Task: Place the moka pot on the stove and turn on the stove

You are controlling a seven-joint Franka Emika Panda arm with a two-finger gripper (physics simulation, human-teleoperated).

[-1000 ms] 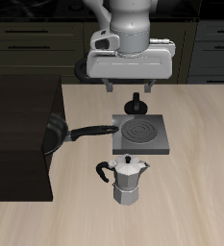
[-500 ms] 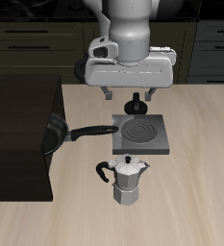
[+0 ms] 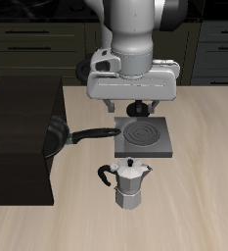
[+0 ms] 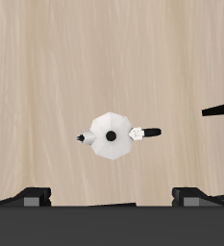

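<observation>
The moka pot (image 3: 131, 182) is a small silver pot with a black side handle. It stands upright on the table, in front of the stove (image 3: 142, 137) and apart from it. The stove is a flat grey hotplate with a dark spiral coil, and its black knob (image 3: 138, 106) is at its back edge. My gripper (image 3: 133, 104) hangs open and empty, high above the table. In the wrist view the moka pot (image 4: 112, 135) shows from straight above, with its lid knob at the centre. It lies well below the wide-open gripper (image 4: 112, 193).
A black frying pan (image 3: 57, 137) lies beside the stove, its handle pointing at the hotplate. A large black open-sided box, with the pan partly inside it, stands at the table's side; its corner (image 4: 222, 109) shows in the wrist view. Dark cabinets line the back.
My gripper has come down and forward over the last second, still open. The moka pot, stove and pan have not moved.
</observation>
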